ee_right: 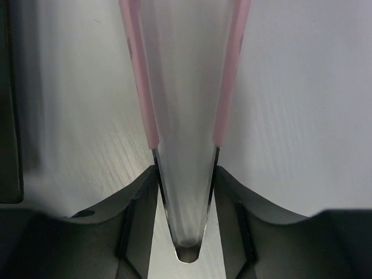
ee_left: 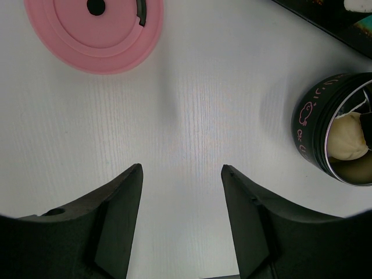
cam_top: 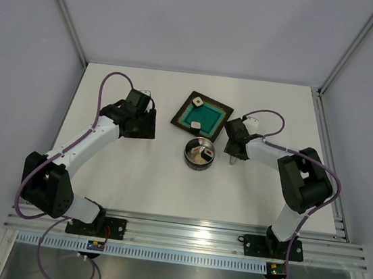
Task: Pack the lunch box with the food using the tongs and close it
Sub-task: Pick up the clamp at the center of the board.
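Note:
The round steel lunch box [cam_top: 200, 153] stands mid-table with food [cam_top: 204, 155] inside; in the left wrist view its dark printed wall [ee_left: 308, 125] and a beige piece [ee_left: 347, 136] show at the right. The pink lid [ee_left: 93, 29] lies flat on the table ahead of my left gripper [ee_left: 181, 168], which is open with only bare table between its fingers. To the right of the lunch box, my right gripper [ee_right: 186, 168] points down at the table. Both its fingers press on the tongs [ee_right: 138, 87], thin steel arms with pink sleeves, just above their joined end. A white cube [cam_top: 197, 102] sits on the tray.
The square dark tray with a teal centre [cam_top: 225, 113] lies behind the lunch box; its corner shows in the left wrist view [ee_left: 325, 14]. White walls and metal posts close the table at the back and sides. The arm bases stand on the near rail.

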You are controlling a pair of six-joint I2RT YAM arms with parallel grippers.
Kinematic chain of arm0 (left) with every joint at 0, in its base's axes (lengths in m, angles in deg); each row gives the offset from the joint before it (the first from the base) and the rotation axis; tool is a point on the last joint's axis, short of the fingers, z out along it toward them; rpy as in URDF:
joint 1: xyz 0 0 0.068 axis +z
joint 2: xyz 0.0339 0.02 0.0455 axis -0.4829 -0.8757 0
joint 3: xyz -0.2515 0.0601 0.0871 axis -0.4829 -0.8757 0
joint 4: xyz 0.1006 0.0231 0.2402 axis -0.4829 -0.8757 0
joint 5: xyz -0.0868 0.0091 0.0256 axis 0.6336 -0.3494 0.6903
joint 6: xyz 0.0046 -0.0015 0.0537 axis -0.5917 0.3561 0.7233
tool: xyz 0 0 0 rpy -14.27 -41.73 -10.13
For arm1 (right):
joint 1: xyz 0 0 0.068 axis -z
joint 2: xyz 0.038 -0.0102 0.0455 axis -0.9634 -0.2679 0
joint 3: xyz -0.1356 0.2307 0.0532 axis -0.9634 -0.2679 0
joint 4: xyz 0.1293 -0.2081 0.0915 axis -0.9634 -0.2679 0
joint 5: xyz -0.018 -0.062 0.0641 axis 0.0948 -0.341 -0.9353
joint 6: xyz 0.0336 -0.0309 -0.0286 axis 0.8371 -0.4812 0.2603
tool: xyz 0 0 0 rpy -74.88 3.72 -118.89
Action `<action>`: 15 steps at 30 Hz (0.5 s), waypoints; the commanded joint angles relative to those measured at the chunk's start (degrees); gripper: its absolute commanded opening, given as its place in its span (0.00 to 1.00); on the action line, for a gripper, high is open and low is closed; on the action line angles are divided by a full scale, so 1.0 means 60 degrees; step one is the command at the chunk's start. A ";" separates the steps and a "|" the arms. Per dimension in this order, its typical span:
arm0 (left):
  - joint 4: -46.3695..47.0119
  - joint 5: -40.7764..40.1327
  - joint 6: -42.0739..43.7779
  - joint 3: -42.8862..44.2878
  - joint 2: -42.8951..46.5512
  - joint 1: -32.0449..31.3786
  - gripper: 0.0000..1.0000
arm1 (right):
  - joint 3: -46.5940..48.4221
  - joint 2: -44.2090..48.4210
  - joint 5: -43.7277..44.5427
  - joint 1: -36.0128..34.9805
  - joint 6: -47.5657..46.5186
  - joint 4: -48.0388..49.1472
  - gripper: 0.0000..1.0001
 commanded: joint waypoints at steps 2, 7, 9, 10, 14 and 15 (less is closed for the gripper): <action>0.0141 0.0040 0.0058 0.0250 0.0202 0.0048 0.61 | -0.0252 -0.0074 -0.0833 -0.0096 -0.0233 0.0174 0.43; 0.0141 -0.0003 0.0058 0.0191 0.0275 0.0048 0.61 | -0.0150 0.0409 -0.0731 -0.0082 -0.0468 -0.0249 0.20; 0.0141 -0.0018 0.0087 0.0162 0.0289 0.0048 0.61 | -0.0076 0.0863 -0.0673 -0.0082 -0.0658 -0.0717 0.17; 0.0112 -0.0018 0.0087 0.0162 0.0304 0.0048 0.61 | -0.0003 0.1053 -0.0643 -0.0096 -0.0716 -0.0878 0.15; 0.0126 -0.0048 0.0102 0.0147 0.0333 0.0048 0.61 | 0.0552 0.2048 -0.1095 0.0006 -0.1578 -0.2048 0.14; 0.0141 -0.0062 0.0102 0.0147 0.0348 0.0048 0.61 | 0.0757 0.2138 -0.1315 0.0122 -0.1770 -0.2313 0.14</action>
